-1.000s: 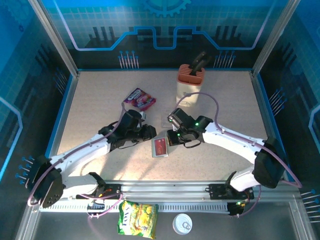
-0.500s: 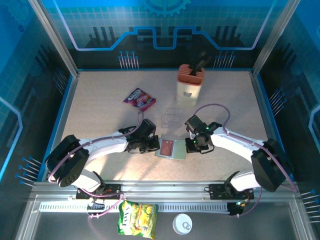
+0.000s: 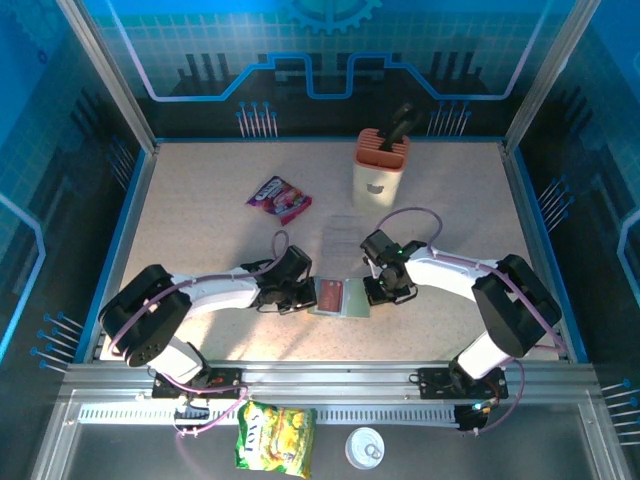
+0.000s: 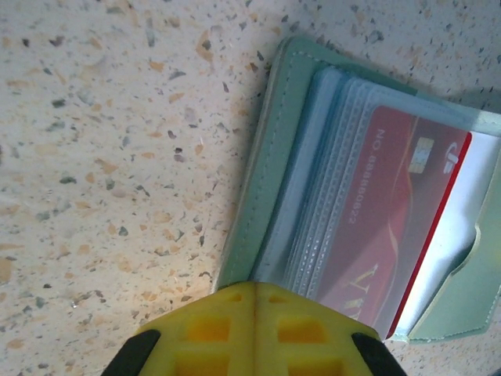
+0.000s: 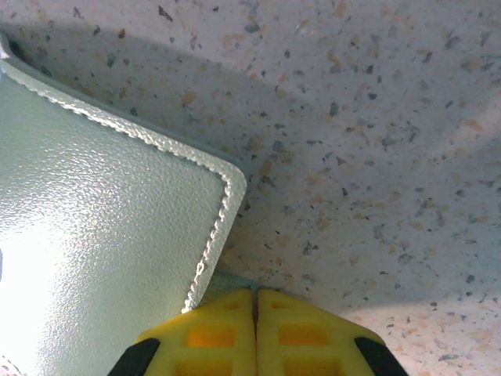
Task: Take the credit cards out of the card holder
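The grey-green card holder (image 3: 352, 303) lies open on the speckled table between my two grippers. A red credit card (image 3: 329, 294) sits in its clear sleeves on the left half; in the left wrist view the card (image 4: 391, 227) shows through the plastic beside the green cover (image 4: 270, 157). My left gripper (image 3: 307, 295) is shut at the holder's left edge, its yellow tips (image 4: 254, 291) closed where the cover runs in under them. My right gripper (image 3: 376, 291) is shut at the right edge, tips (image 5: 256, 294) pinched on a sliver of green beside the stitched flap (image 5: 94, 235).
A beige knife block (image 3: 381, 170) stands at the back. A purple-red snack packet (image 3: 279, 197) lies back left and a clear plastic box (image 3: 340, 237) just behind the holder. A yellow packet (image 3: 275, 438) and a white lid (image 3: 365, 448) lie beyond the front rail.
Over the last second both arms came down low to the holder, which now lies opened out flat. The left gripper shut. The right gripper moved in to the holder's right edge.
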{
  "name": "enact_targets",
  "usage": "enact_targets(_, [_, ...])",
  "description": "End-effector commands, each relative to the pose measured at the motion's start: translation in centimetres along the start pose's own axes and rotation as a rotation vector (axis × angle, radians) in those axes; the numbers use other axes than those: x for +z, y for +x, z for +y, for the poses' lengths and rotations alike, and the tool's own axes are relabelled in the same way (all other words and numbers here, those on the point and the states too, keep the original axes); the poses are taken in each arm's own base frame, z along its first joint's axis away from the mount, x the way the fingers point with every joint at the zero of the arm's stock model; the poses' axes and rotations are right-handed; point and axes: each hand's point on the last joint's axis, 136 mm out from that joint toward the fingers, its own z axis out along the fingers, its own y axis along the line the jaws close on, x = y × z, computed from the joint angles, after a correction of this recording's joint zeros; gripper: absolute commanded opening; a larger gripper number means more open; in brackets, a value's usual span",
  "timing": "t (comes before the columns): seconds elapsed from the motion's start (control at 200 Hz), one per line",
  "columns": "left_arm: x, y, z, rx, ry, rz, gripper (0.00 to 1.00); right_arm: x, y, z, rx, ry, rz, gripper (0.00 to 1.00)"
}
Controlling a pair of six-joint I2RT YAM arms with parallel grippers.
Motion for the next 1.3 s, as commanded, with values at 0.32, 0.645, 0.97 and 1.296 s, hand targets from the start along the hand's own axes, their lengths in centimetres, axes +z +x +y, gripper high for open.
enact_targets(0.32, [0.5,3.1,2.3,-0.06,-0.027,0.052,0.0,-7.8,-1.6,-1.0,0.007,0.106,-0.141,0.34])
enact_targets(0.645, [0.3,3.7,2.1,-0.063,-0.013,0.058,0.0,-12.3,-3.7,8.7,-0.091,-0.104,-0.179,0.31])
enact_targets(0.97, [-0.7,4.2,2.4,-0.077,-0.003,0.051,0.0,-5.5,-2.2,7.7,-0.041,0.063,-0.048,0.37])
enact_targets(1.296, [-3.2,2.5,0.2,-0.05,0.034,-0.02,0.0,-2.4,-1.5,3.3,-0.012,0.188,0.037,0.55])
